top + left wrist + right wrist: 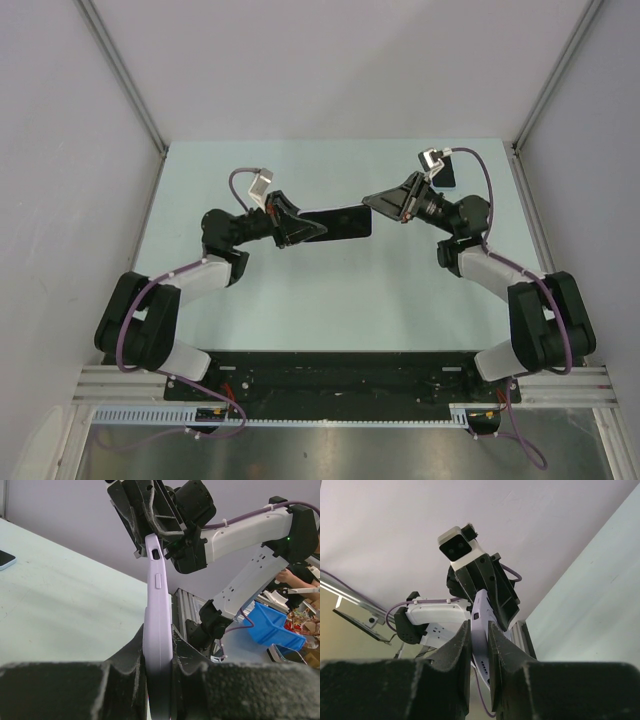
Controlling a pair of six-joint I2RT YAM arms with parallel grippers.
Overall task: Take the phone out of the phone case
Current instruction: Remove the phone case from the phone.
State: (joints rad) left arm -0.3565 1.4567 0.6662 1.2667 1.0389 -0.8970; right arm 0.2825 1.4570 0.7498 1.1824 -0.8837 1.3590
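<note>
My left hand and right hand each gripped an end of the lavender phone case above the surface; best to anchor one end and peel a corner gently, though I couldn't tell if the phone was inside

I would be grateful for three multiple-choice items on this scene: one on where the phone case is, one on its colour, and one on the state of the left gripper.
1. Where is the phone case?
A) flat on the table by the arm bases
B) between the two grippers
C) under the left arm's base

2. What colour is the case's edge?
A) lilac
B) red
C) green

3. The left gripper is:
A) wide open and empty
B) shut on the case
C) out of view

Answers:
1. B, the left gripper and the right gripper each clamp one end.
2. A, the left wrist view shows a pale lilac edge.
3. B, its fingers press both faces of the case.
</note>
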